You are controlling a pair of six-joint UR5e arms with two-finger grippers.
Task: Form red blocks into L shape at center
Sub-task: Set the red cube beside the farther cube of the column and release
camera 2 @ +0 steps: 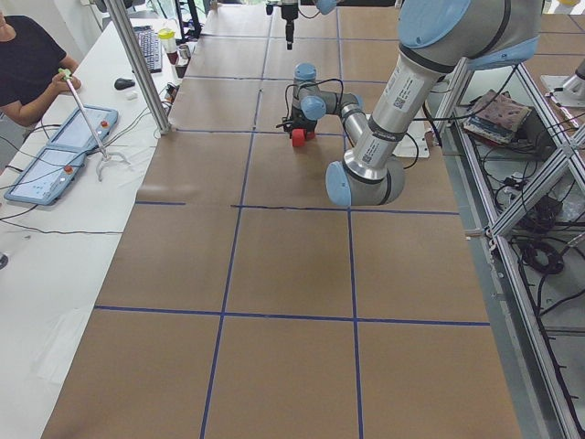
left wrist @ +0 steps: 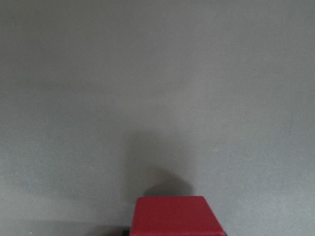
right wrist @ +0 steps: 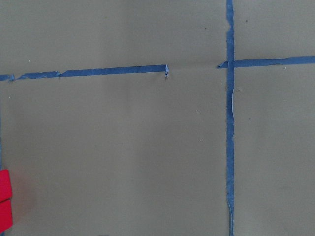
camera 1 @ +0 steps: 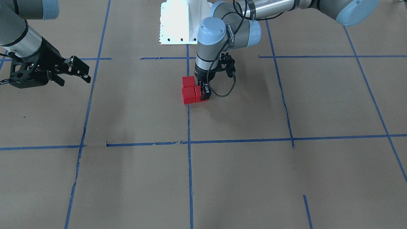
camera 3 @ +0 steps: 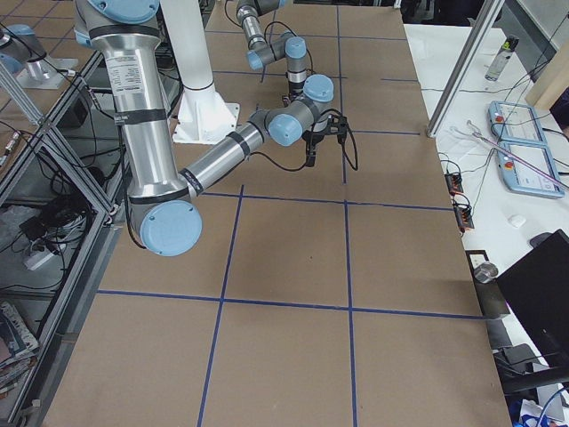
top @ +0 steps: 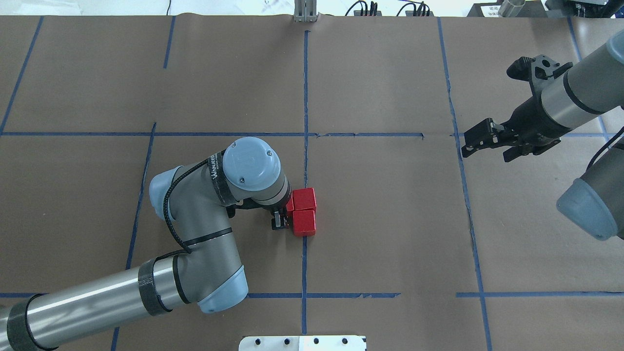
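Three red blocks sit together near the table's centre, on the blue centre line. Two (camera 1: pixel 188 81) (camera 1: pixel 189 94) stand side by side along the line, touching; they also show in the overhead view (top: pixel 304 199) (top: pixel 304 222). The third red block (camera 1: pixel 199 94) rests on the table against the one farther from the robot, making a corner. My left gripper (camera 1: pixel 203 93) points straight down and is opening to release this third block, which fills the bottom of the left wrist view (left wrist: pixel 172 216). My right gripper (camera 1: pixel 74 72) is open and empty, hovering far off to the robot's right (top: pixel 480 141).
Brown paper with a blue tape grid (camera 1: pixel 189 143) covers the table. The white robot base plate (camera 1: pixel 178 22) is at the robot's edge. The left arm's elbow (top: pixel 195 234) hangs over the table beside the blocks. An operator (camera 2: pixel 27 64) sits at a side desk.
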